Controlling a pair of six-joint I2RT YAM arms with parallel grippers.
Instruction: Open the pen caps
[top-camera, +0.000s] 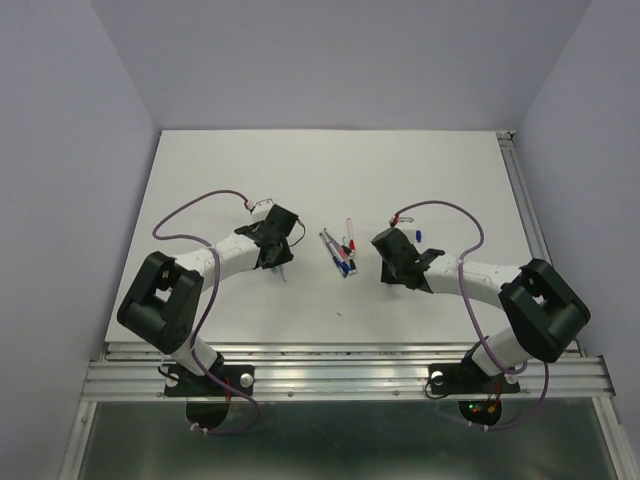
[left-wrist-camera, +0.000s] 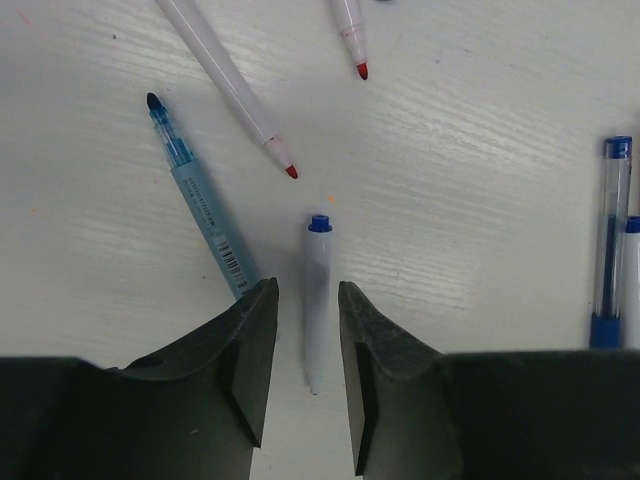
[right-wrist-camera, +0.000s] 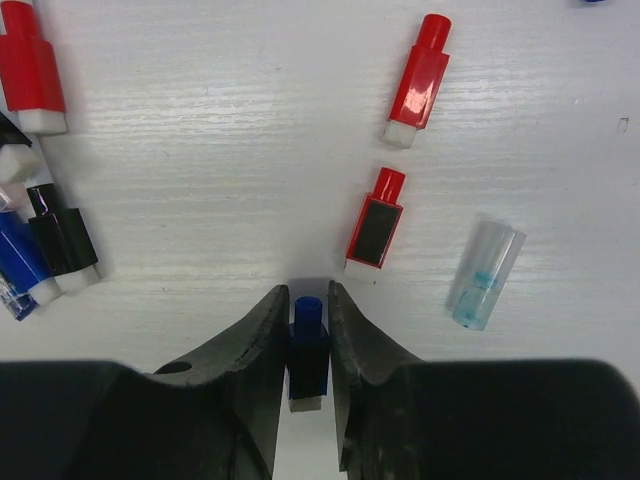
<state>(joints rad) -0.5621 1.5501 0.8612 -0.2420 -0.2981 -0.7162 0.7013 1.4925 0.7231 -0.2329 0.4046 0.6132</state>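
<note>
Straddles a white pen (left-wrist-camera: 317, 270) with the left gripper (left-wrist-camera: 305, 295): jaws apart, a gap on either side, nothing clamped. Lies flat on the table (left-wrist-camera: 480, 150), blue end pointing away from the wrist, lined up with the fingers. Suggests either a release or a grasp not yet closed; cannot tell which. Beyond it, bare tips: a blue pen (left-wrist-camera: 195, 195) and red-tipped pens (left-wrist-camera: 230, 85), so several caps are judged to be off already.

Clamps a blue cap (right-wrist-camera: 308, 345) in the right gripper (right-wrist-camera: 305, 295), pads tight on its flat sides, narrow end between the fingertips. Hangs low over the table beside loose red caps (right-wrist-camera: 375, 220), a black cap (right-wrist-camera: 65, 235) and a clear cap (right-wrist-camera: 485, 275). Probably means to set this one down among them, apart from the barrels.

From above: reaches forward with the left arm (top-camera: 225, 262) and right arm (top-camera: 480, 275), elbows out, forearms angled inward, wrists tipped down. Sets the grippers facing each other across a bunch of pens (top-camera: 340, 252) near the table's middle. Suits a two-handed pull, barrel in one and cap in the other.
</note>
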